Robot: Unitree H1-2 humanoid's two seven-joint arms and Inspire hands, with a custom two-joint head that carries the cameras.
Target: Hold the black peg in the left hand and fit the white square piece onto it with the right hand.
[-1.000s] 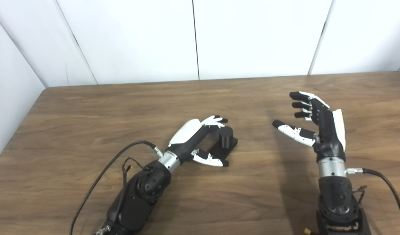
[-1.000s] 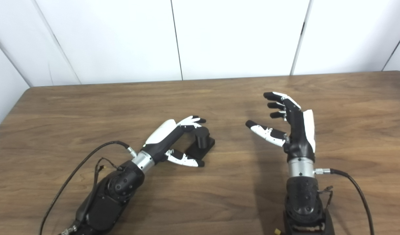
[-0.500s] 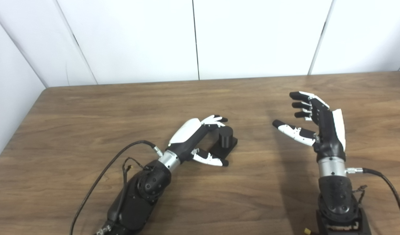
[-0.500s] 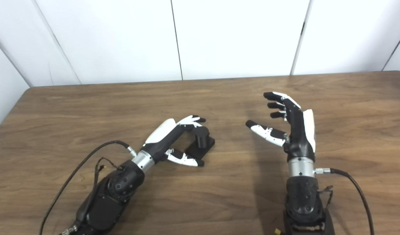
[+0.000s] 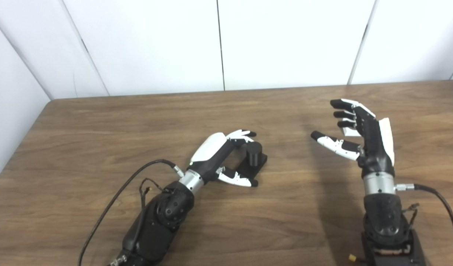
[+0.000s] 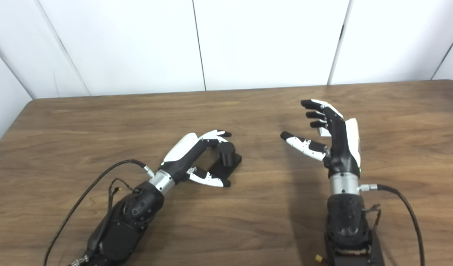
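The black peg (image 5: 254,153) stands upright on its square black base (image 5: 260,163) at mid-table. My left hand (image 5: 226,155) lies cupped around it and open: the fingers (image 5: 242,133) curl just behind the peg's top, the thumb (image 5: 236,179) runs along the base's near edge. My right hand (image 5: 361,133) is held up to the right, open, fingers spread and empty. A small white piece (image 5: 349,132), likely the white square piece, shows on the table behind those fingers, mostly hidden by them.
A wooden table (image 5: 100,140) with white wall panels behind it. Its left edge (image 5: 15,155) runs diagonally. Black cables trail from both wrists: left cable (image 5: 115,203), right cable (image 5: 442,210).
My right hand has moved slightly up and away, uncovering a bit more of the white piece. The left hand and the peg have barely shifted.
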